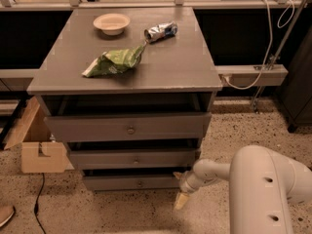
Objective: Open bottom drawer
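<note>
The bottom drawer (117, 182) is the lowest and narrowest grey front of the cabinet, with a small round knob (140, 183) at its centre. A dark gap shows above its top edge. My gripper (181, 199) hangs low by the drawer's right end, just above the floor, pointing down and left. It is to the right of the knob and apart from it. The white arm (263, 189) fills the lower right corner.
The mid drawer (131, 159) and top drawer (127, 127) sit above. On the cabinet top (185, 67) lie a bowl (111, 23), a crushed can (160, 31) and a green chip bag (114, 64). A cardboard box (36, 147) stands on the floor at left.
</note>
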Motion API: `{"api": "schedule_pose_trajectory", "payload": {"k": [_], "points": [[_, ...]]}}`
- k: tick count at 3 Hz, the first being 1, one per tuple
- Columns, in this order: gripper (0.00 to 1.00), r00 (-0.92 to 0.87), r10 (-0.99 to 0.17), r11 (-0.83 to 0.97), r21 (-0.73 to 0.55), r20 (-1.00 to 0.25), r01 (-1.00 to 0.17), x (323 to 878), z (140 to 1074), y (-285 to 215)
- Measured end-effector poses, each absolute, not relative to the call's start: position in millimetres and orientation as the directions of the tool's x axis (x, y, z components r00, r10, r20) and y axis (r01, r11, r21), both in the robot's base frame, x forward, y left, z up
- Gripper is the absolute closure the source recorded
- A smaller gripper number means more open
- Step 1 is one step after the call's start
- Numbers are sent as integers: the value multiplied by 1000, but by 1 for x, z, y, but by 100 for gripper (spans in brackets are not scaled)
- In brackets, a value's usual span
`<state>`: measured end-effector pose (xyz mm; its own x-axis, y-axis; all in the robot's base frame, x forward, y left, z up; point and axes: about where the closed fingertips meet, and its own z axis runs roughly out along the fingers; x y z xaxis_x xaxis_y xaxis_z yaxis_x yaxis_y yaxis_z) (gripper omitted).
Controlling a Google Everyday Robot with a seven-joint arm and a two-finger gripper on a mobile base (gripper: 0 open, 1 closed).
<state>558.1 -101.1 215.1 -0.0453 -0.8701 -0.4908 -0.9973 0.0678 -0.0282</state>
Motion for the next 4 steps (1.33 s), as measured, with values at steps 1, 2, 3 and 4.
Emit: {"api": "schedule_pose_trajectory", "payload": {"k": [1, 2, 3, 4], "points": [[0, -34, -882, 76, -70, -471, -995, 574, 204, -111], [0, -40, -890, 89, -87, -454, -992, 590, 191, -118], [0, -50, -901, 95, -84, -432, -992, 605, 175, -119], [0, -46, -914, 80, -69, -403, -994, 609, 160, -108]]}}
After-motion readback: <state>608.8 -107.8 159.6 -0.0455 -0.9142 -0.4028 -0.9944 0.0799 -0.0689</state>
